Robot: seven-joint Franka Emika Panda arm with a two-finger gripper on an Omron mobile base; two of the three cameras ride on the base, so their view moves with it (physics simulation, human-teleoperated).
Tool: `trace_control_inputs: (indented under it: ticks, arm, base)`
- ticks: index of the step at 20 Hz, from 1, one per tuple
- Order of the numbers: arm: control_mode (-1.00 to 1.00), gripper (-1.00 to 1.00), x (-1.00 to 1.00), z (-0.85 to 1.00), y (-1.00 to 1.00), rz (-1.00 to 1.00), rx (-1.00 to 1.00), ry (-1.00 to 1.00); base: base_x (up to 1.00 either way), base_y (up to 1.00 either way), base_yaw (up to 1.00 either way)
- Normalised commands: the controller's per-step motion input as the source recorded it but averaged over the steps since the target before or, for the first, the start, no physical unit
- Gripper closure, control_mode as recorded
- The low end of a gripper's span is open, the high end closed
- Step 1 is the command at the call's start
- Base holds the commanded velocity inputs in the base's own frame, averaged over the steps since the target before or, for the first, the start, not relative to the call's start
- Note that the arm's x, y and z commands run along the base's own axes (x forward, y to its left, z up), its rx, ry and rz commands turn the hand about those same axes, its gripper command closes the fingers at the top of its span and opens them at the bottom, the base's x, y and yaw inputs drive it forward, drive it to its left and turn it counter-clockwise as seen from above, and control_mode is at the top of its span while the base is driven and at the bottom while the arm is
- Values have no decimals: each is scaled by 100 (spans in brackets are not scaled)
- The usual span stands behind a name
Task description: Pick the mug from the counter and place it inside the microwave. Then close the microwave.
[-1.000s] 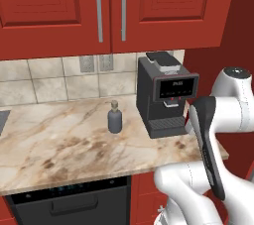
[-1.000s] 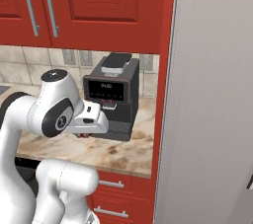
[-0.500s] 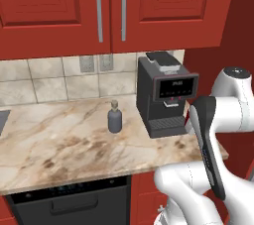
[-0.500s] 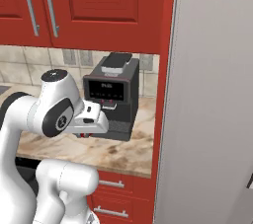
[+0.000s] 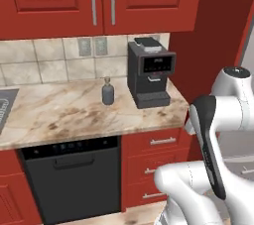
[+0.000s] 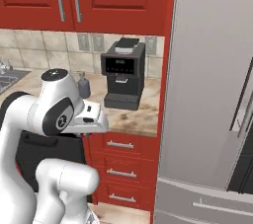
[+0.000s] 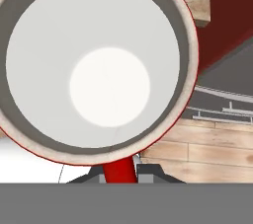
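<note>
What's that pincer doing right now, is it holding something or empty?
Pincer: closed on the handle of the red mug, whose white inside faces the hand camera.

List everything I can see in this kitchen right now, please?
mug: one, red with white inside, close before the hand camera, its handle between the fingertips.
coffee machine: one, black, on the counter by the wall.
soap dispenser bottle: one, grey, left of the coffee machine.
counter: one, beige-brown marbled.
upper cabinets: red, above the counter.
drawers: red, below the counter.
dishwasher: one, black.
fridge: one, grey, right.
hand: one, holding the mug.
</note>
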Motion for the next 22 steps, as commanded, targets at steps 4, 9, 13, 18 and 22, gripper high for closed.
trace_control_inputs:
  ticks: [4,9,13,18,22]
  arm:
    - [100,100,0,0,0,0,0,0]
    - [100,100,0,0,0,0,0,0]
    - [100,100,0,0,0,0,0,0]
    - [100,100,0,0,0,0,0,0]
    - [100,100,0,0,0,0,0,0]
  base:
    - [-66,4,-17]
    - [-20,-10,-57]
    - [0,-21,-80]
    - [0,-22,-80]
    - [5,-28,-73]
